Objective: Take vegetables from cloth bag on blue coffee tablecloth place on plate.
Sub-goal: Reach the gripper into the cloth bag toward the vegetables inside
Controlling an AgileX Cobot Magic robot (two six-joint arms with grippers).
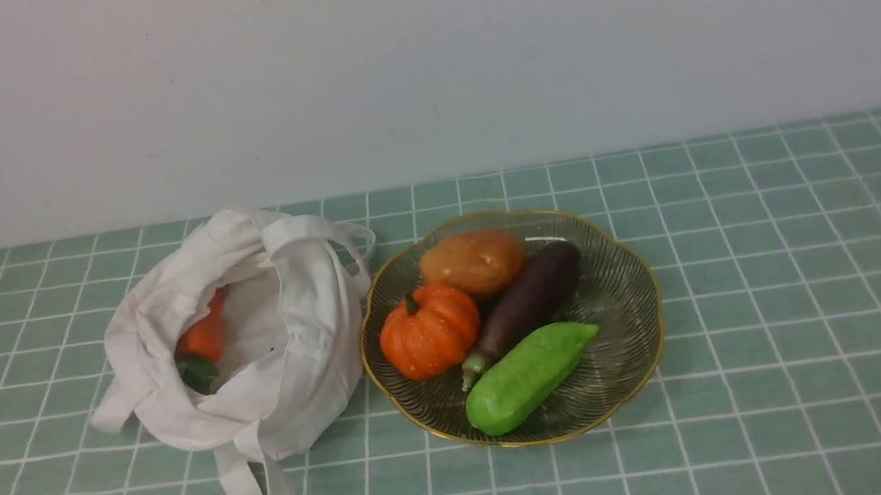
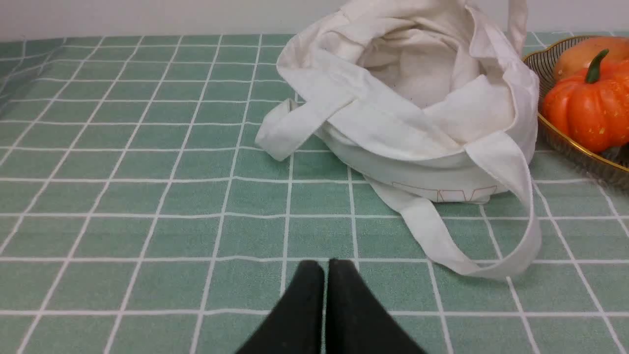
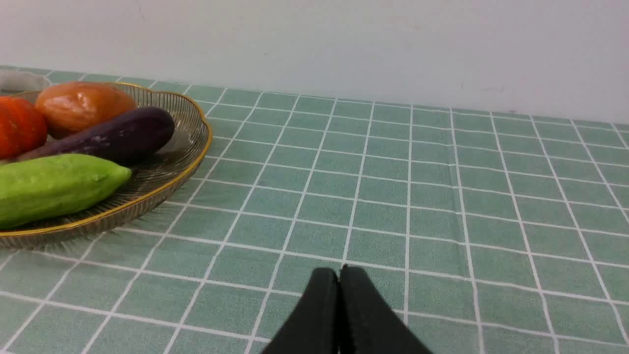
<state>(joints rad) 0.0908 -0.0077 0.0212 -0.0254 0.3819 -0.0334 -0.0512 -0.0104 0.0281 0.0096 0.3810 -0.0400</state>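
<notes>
The orange carrot (image 1: 205, 335) with dark green leaves lies inside the open off-white cloth bag (image 1: 284, 367) on the teal grid tablecloth (image 1: 802, 272). The bag also shows in the left wrist view (image 2: 408, 128), where the carrot is hidden by its folds. The gold-rimmed glass plate (image 1: 622, 290) stands right of the bag. My left gripper (image 2: 325, 268) is shut and empty, low over the cloth in front of the bag. My right gripper (image 3: 339, 275) is shut and empty, over bare cloth to the right of the plate (image 3: 186, 142). Neither gripper shows in the front view.
The plate holds an orange pumpkin (image 1: 428, 330), a brown potato (image 1: 473, 262), a purple eggplant (image 1: 527, 297) and a green cucumber (image 1: 525, 376). A bag strap (image 1: 263, 492) loops onto the cloth towards me. A white wall stands behind the table.
</notes>
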